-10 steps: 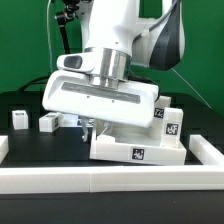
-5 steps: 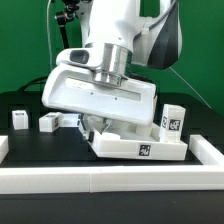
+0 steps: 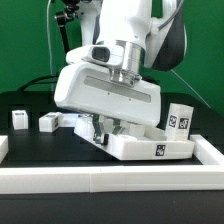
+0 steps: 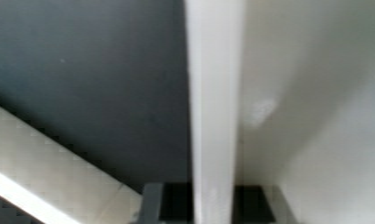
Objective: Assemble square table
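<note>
The arm's broad white hand leans over the middle of the dark worktop [image 3: 25, 100]. Below it the fingers [image 3: 97, 129] are pressed nearly together on the thin raised rim of the table top [image 3: 140, 147], at the end towards the exterior view's left. In the wrist view that rim runs as a narrow white band [image 4: 210, 100] straight down between the two dark finger pads, with the dark worktop on one side of it and the pale inside of the tray on the other.

The table top lies in the middle of the worktop, just behind the long white border rail [image 3: 110, 176] that runs across the front. Its near wall runs almost level across the exterior view and carries a black-and-white tag.

A tagged leg post [image 3: 181, 117] stands upright at the table top's end on the exterior view's right. I cannot tell whether it is fixed to the top or only stands beside it. Two more leg posts [image 3: 19, 119] [image 3: 48, 123] sit near each other on the worktop at the exterior view's left, well apart from the table top.
</note>
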Robot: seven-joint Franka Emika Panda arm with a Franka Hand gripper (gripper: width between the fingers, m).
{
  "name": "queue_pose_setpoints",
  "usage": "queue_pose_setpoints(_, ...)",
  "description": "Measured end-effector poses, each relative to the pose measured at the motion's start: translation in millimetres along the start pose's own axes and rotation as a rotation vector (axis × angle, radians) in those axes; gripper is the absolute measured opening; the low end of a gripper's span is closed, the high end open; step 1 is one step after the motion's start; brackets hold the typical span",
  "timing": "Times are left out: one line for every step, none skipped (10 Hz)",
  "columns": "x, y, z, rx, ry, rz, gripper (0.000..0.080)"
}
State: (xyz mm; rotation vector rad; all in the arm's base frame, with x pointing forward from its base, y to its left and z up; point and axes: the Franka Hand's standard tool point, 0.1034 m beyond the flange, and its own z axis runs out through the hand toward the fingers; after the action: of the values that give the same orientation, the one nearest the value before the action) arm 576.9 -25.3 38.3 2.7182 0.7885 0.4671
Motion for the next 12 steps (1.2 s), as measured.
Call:
queue_pose_setpoints(2.2,0.5,-0.7,-0.003,0.007,-0.035,0.0075)
queue_pose_setpoints(4.1,1.7,-1.7,-0.006,0.013,-0.074,0.0075)
queue_pose_setpoints(6.3,1.6,-2.0,-0.01,0.02,-0.114,0.0075)
queue_pose_setpoints(13.8,1.0,-4.0,-0.023,0.044,-0.192,0.0075)
queue_pose_setpoints(23.0,-0.8,-6.3,-0.031,0.065,-0.258,0.0077)
queue_pose_setpoints(31.5,-2.7,-6.9,-0.031,0.075,-0.316,0.0077)
queue_pose_setpoints(44.2,-5.6,-6.7,-0.034,0.09,-0.387,0.0077)
queue_pose_setpoints(50.2,-6.5,-6.7,-0.039,0.099,-0.447,0.0078)
queue_pose_setpoints(50.6,-4.2,-8.4,-0.045,0.105,-0.481,0.0078)
queue_pose_setpoints(52.0,-3.9,-9.1,-0.049,0.109,-0.512,0.0078)
queue_pose_setpoints(53.6,-4.2,-9.6,-0.052,0.112,-0.546,0.0078)
queue_pose_setpoints(55.1,-4.1,-10.1,-0.056,0.116,-0.599,0.0078)
